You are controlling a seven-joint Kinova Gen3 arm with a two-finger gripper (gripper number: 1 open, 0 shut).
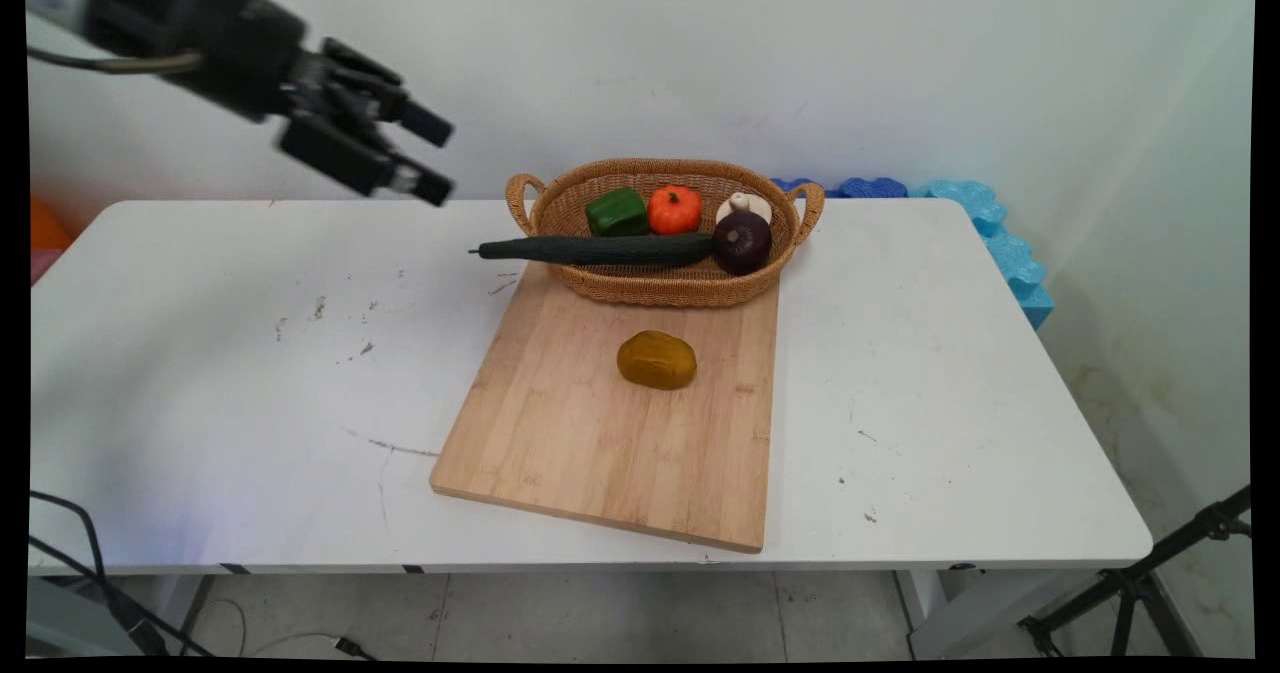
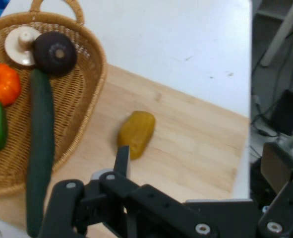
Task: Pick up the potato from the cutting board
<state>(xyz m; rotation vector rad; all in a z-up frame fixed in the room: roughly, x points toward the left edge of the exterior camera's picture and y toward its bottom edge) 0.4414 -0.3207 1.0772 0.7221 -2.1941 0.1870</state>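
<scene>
My gripper (image 1: pixel 432 161) hangs open and empty, high over the table's back left, pointing right toward a wicker basket (image 1: pixel 560 208). A yellow-brown potato (image 1: pixel 656 360) lies alone on a wooden cutting board (image 1: pixel 560 433). In the hand view the potato (image 2: pixel 136 134) lies just beyond my left fingertip (image 2: pixel 121 159), well below it. The basket (image 2: pixel 84 106) stands on the board's far end. It holds a long dark cucumber (image 1: pixel 600 249) sticking out to the left, a green pepper (image 1: pixel 616 212), an orange pumpkin (image 1: pixel 674 210), a purple onion (image 1: pixel 741 242) and a white mushroom (image 1: pixel 742 205).
The white table (image 1: pixel 220 373) carries scuff marks left of the board. Blue foam pieces (image 1: pixel 1000 238) sit behind the table's back right corner. A tripod leg (image 1: pixel 1150 573) stands at the lower right, and cables (image 1: pixel 90 573) hang at the lower left.
</scene>
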